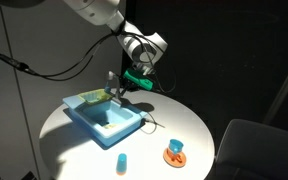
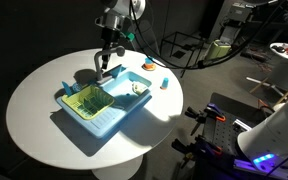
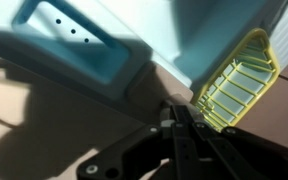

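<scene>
A light-blue toy sink (image 1: 96, 127) (image 2: 106, 120) stands on a round white table (image 1: 194, 130) (image 2: 34, 100). A yellow dish rack (image 1: 89, 98) (image 2: 84, 101) (image 3: 234, 85) sits in one end of it. My gripper (image 1: 112, 84) (image 2: 103, 64) (image 3: 180, 115) hangs fingers-down over the table just behind the sink's back edge, next to the rack. Its dark fingers are pressed together, with nothing visible between them. The wrist view shows the sink's rim and wall (image 3: 74, 45) right in front of the fingertips. A small white object (image 2: 136, 88) lies in the basin.
A small blue cup (image 1: 122, 161) and an orange-and-blue toy (image 1: 174, 152) stand near the table's edge. They also show in an exterior view, the toy (image 2: 165, 83) beyond the sink. A chair (image 1: 259, 150) stands beside the table, and equipment (image 2: 224, 140) is nearby.
</scene>
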### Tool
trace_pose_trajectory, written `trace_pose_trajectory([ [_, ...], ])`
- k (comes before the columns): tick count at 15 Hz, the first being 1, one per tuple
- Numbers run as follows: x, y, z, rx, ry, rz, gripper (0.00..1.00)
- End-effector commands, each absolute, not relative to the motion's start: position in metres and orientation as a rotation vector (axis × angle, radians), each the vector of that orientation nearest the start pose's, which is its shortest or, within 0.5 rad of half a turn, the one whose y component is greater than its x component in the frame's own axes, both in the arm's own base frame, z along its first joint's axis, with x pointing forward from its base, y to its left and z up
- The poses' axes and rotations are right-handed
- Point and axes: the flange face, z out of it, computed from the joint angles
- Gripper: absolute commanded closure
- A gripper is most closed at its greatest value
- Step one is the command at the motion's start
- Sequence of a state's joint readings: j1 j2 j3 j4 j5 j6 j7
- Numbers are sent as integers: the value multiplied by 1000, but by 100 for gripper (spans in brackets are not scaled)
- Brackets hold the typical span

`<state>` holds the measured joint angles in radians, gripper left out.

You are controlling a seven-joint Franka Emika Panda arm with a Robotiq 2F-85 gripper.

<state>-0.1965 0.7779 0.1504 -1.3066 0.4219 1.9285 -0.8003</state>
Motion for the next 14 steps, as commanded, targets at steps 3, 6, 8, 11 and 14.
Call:
trace_pose_trajectory([
  [3,735,-33,286,-2523,-699,-135,100],
  [6,735,-33,284,-2524,-700,-132,100],
  [8,735,-33,283,-2524,-700,-130,100],
  [11,736,-32,283,-2526,-701,-130,100],
  [14,738,-32,282,-2529,-697,-127,100],
])
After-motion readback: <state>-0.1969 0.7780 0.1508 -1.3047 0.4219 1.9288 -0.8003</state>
